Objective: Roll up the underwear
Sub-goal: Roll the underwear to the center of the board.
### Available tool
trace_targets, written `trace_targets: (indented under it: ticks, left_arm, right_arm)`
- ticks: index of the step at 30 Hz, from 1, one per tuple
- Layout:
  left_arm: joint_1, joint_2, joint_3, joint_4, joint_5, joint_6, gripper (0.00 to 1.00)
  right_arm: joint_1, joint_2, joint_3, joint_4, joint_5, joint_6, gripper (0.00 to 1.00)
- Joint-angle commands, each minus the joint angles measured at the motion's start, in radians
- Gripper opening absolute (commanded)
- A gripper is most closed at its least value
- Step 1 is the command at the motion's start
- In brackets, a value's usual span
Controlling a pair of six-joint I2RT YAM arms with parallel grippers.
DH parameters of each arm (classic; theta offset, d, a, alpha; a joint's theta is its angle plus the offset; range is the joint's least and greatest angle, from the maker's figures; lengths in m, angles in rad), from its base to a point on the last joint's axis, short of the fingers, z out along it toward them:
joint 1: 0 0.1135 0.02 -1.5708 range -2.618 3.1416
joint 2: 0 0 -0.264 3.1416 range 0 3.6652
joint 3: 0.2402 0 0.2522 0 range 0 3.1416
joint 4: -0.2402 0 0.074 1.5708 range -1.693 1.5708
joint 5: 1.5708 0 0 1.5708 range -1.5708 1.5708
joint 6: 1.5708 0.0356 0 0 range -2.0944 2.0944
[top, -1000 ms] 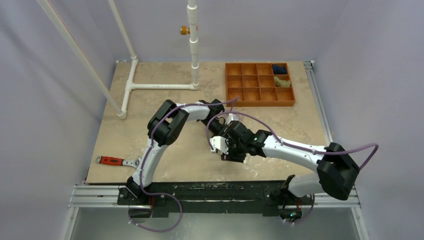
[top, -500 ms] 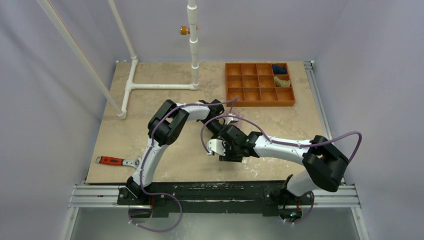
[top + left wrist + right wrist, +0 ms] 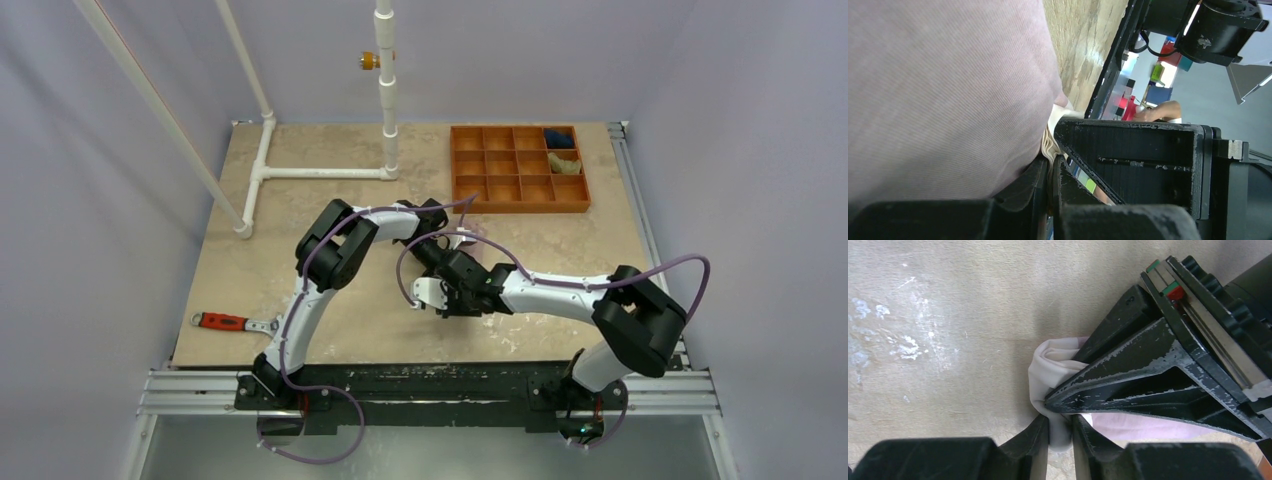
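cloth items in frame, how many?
3. The underwear in the middle of the table; a dark blue bundle in the far-right corner compartment of the tray; an olive-tan bundle in the compartment just nearer. Others may be hidden.

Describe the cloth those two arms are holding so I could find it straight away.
Look at the middle of the beige table, on the near side of the orange tray, where the two arms meet. There the left tool and the right tool both pinch the underwear. It is pale dusty pink with a cream edge, unlike the dark blue bundle and olive-tan bundle in the tray.
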Motion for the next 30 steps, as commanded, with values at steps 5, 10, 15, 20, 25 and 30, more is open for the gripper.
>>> trace_targets:
  ticks: [5,10,15,20,25,30]
  left_arm:
    - [0.004,-0.003,0.008,-0.025,-0.031,0.068,0.01]
    - [0.007,-0.023,0.008,-0.038,-0.052,0.081,0.18]
    - [0.024,-0.054,0.005,-0.050,-0.078,0.090,0.38]
    - [0.047,-0.095,-0.009,-0.056,-0.104,0.104,0.45]
    - [0.065,-0.129,-0.027,-0.078,-0.121,0.148,0.48]
    - [0.092,-0.160,-0.065,-0.072,-0.133,0.159,0.49]
  right_arm:
    - [-0.002,0.055,0.005,-0.084,-0.084,0.001,0.00]
    - [-0.007,0.061,0.011,-0.141,-0.164,-0.011,0.00]
    - [-0.043,0.074,0.028,-0.175,-0.227,-0.027,0.00]
    - [-0.087,0.077,0.034,-0.191,-0.272,-0.037,0.00]
    - [-0.109,0.074,0.044,-0.202,-0.298,-0.043,0.00]
    - [-0.128,0.075,0.049,-0.207,-0.316,-0.048,0.00]
